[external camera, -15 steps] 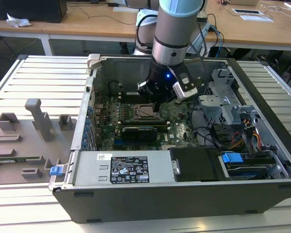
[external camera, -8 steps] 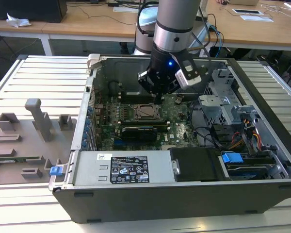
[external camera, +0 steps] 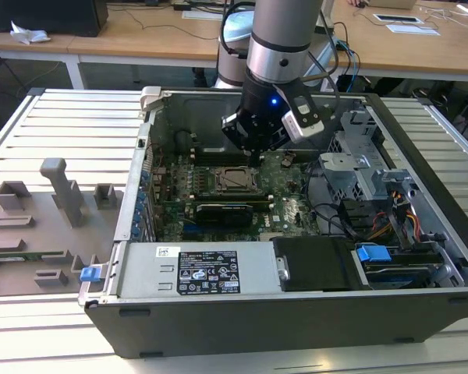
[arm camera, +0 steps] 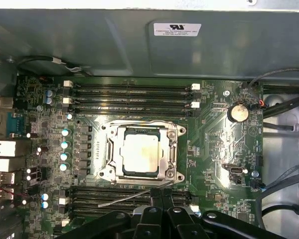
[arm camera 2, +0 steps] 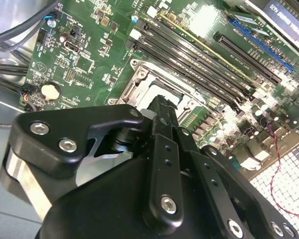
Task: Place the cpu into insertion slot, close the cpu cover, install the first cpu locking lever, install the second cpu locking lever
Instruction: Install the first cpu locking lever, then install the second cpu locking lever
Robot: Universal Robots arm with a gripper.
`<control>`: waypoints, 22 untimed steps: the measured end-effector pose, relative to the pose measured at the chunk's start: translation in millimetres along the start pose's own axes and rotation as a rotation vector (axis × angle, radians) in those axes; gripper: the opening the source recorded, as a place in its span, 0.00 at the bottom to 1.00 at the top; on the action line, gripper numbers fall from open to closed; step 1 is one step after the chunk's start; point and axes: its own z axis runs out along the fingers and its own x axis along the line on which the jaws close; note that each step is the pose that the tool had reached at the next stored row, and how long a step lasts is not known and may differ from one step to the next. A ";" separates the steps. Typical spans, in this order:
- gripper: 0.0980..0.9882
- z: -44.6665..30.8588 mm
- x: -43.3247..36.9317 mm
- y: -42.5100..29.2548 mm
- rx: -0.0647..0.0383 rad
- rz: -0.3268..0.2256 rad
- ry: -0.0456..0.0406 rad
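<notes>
Exterior view, near side first: open PC case (external camera: pixel 140 210) on a slatted table (external camera: pixel 62 117), power supply box along the near wall with a black-and-white sticker (external camera: pixel 209 273), print too small to make out. Grey fixtures (external camera: pixel 62 191) lie on the table to the exterior view's left. Mid-case, green motherboard (external camera: pixel 288 206); the cpu (external camera: pixel 235 179) is seated, metal top up. Gripper (external camera: pixel 253 153) hangs just behind the socket, tips low near the board. First wrist view adds detail: cpu (arm camera: pixel 142 152) lies flat in the insertion slot (arm camera: pixel 139 130), the cpu cover (arm camera: pixel 120 167) is down around it, chip showing through the window. A thin silver locking lever (arm camera: pixel 124 197) sticks out at an angle over the memory slots (arm camera: pixel 129 94), next to the fingertips (arm camera: pixel 154 199), which sit pressed together with nothing visible between them. Coin cell (arm camera: pixel 237 112) beside the socket; white label (arm camera: pixel 177 29) on the far case wall, text unreadable. Second wrist view has the finger (arm camera 2: pixel 162 107) hiding most of the socket. Wooden desks (external camera: pixel 140 35) lie beyond.
</notes>
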 end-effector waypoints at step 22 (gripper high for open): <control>0.01 9.9 -0.4 -2.5 0.000 0.000 -0.0001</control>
